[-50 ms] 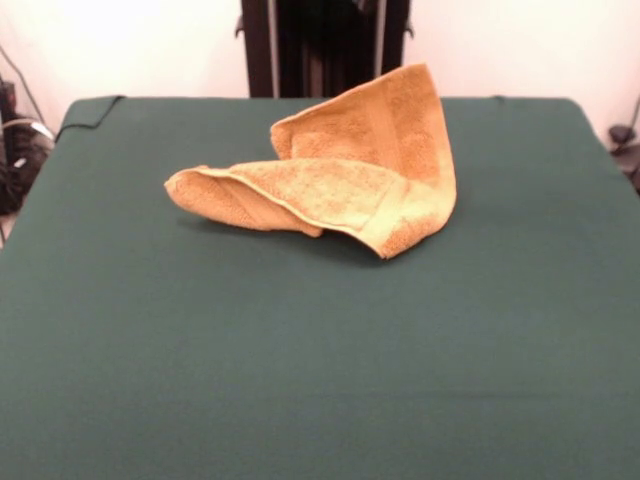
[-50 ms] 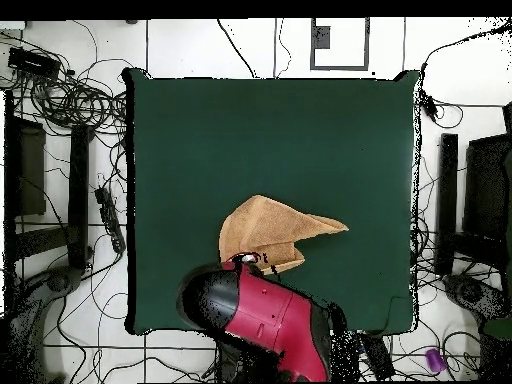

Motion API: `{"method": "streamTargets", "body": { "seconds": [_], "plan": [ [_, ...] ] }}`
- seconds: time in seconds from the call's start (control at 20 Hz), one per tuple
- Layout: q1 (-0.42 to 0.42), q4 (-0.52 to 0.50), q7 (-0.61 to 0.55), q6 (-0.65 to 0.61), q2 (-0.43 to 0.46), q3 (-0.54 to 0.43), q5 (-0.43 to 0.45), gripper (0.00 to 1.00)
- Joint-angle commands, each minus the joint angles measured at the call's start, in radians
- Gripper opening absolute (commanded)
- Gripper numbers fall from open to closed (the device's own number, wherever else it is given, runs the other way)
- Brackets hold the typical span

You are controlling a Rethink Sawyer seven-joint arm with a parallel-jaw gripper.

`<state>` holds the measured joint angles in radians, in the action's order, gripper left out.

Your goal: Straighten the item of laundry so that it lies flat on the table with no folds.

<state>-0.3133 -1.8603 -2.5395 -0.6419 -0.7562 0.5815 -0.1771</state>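
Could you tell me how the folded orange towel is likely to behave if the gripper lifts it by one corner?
The towel is terry cloth folded over itself, so it would probably hang limp and unfold rather than hold shape. It looks light, and pushed across the table cloth it might bunch instead of sliding.

arm [image 2: 265, 315] covers towel's [image 2: 268, 232] near edge — gripper hidden

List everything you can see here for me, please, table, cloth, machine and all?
towel: one, orange-tan, crumpled and folded over itself, one corner standing up, toward the far middle of the table in the front view.
table: one, dark green cloth top, filling most of the front view.
cables: many, black, on the pale floor around the table in the overhead view.
arm: one, red and black, over the table edge beside the towel in the overhead view; its gripper is hidden under it.
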Motion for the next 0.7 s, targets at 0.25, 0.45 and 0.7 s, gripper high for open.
{"method": "streamTargets", "body": {
  "seconds": [0.25,0.45,0.7],
  "plan": [
    [0.023,-0.135,-0.070,0.095,-0.023,-0.136,0.016,0.00],
    [0.035,-0.214,-0.165,0.310,0.081,-0.212,-0.022,0.00],
    [0.067,-0.261,-0.220,0.487,0.161,-0.304,-0.060,0.00]
  ]
}}
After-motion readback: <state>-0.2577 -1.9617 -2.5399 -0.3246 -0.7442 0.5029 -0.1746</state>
